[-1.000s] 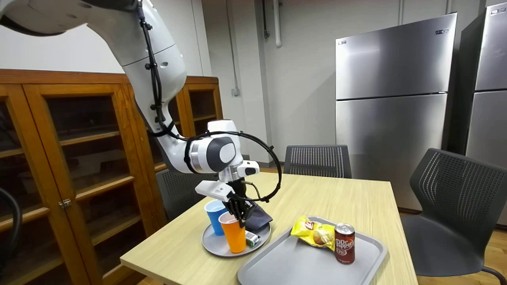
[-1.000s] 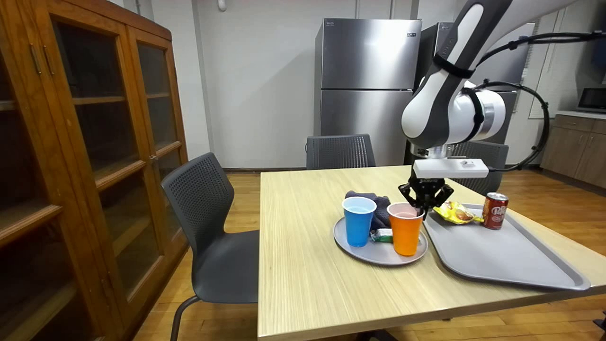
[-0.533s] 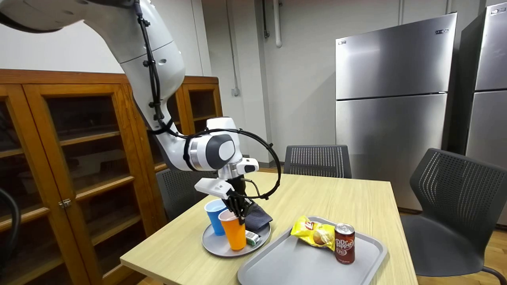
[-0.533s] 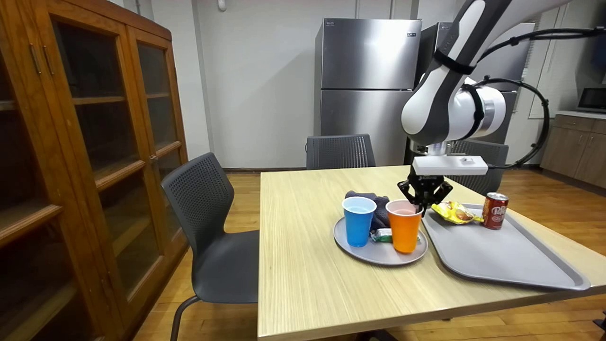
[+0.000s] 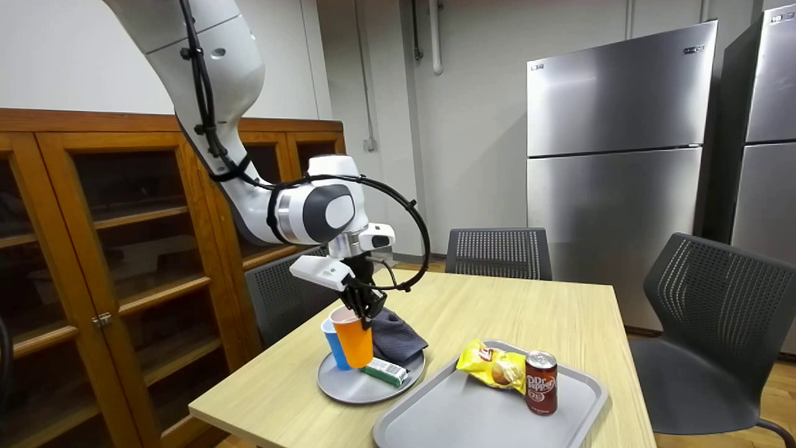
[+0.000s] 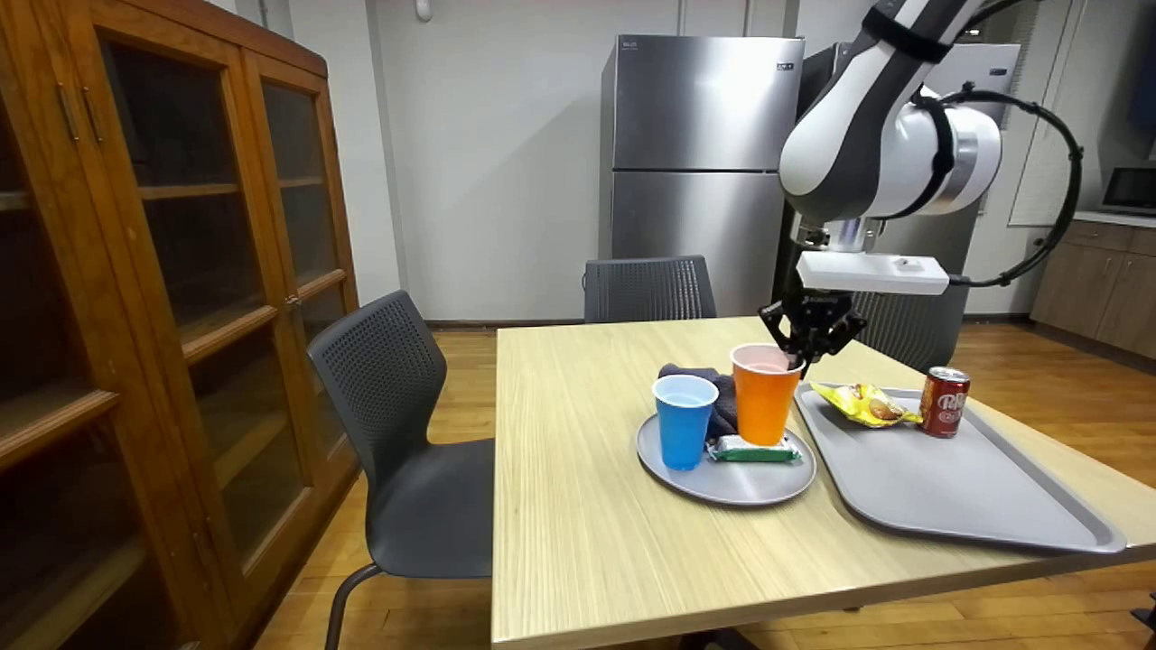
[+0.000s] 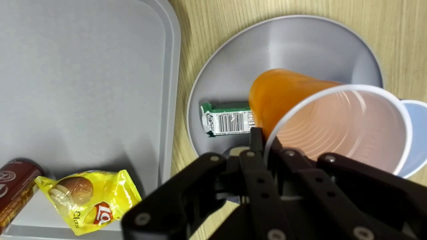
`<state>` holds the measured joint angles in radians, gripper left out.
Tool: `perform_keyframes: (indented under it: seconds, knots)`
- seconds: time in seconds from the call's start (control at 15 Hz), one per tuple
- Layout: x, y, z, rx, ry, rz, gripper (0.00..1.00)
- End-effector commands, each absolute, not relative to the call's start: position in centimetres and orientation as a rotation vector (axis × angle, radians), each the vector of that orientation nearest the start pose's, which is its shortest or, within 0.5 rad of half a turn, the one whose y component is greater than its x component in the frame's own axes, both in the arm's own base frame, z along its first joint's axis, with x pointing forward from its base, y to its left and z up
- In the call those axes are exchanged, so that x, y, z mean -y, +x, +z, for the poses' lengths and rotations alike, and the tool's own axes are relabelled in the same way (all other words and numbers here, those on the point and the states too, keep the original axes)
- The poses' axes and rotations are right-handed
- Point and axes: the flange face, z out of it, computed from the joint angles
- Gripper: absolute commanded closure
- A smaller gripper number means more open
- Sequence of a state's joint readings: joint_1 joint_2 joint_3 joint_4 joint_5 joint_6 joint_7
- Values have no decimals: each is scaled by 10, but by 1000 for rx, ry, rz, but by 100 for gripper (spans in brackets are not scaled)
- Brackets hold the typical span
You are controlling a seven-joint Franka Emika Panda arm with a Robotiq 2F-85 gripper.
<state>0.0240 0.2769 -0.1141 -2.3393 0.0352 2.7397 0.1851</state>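
My gripper (image 7: 267,139) is shut on the wall of an orange cup (image 7: 283,90) at its white rim, one finger inside and one outside. In both exterior views the orange cup (image 5: 356,345) (image 6: 761,402) hangs a little above the round grey plate (image 5: 354,390) (image 6: 722,488), slightly tilted. A blue cup (image 6: 684,433) stands upright on the plate beside it; in the wrist view the orange cup partly hides the blue cup (image 7: 421,133). A green and white wrapped bar (image 7: 230,121) lies on the plate below the orange cup. A dark folded cloth (image 5: 395,336) lies at the plate's back.
A grey tray (image 5: 460,423) lies beside the plate on the wooden table (image 6: 578,506). It holds a yellow chip bag (image 5: 494,368) and a red-brown soda can (image 5: 541,382). Dark chairs (image 6: 406,433) stand around the table. A wooden cabinet (image 5: 112,249) and fridges (image 5: 615,186) stand behind.
My gripper has risen with the orange cup, lifting it off the plate and moving it slightly toward the back and the blue cup. More of the wrapped bar now shows below it.
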Motion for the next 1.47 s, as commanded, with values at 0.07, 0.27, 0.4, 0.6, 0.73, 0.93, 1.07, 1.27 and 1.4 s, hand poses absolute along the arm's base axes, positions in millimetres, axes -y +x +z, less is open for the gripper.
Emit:
perform_keyframes:
  seconds: [0.07, 0.27, 0.4, 0.6, 0.73, 0.93, 1.07, 1.27, 1.4]
  knots:
    - [46, 493, 258, -393, -3056, -195, 99]
    - [46, 475, 263, -354, -3032, -161, 99]
    - [48, 464, 264, -330, -3018, -137, 99]
    - [52, 450, 263, -304, -3016, -94, 99]
    - [54, 441, 259, -285, -3034, -65, 99]
    - [57, 432, 250, -265, -3061, -35, 99]
    - [58, 428, 244, -236, -3077, -8, 99]
    - [59, 424, 235, -192, -3092, 30, 99]
    - [59, 424, 231, -181, -3098, 35, 99]
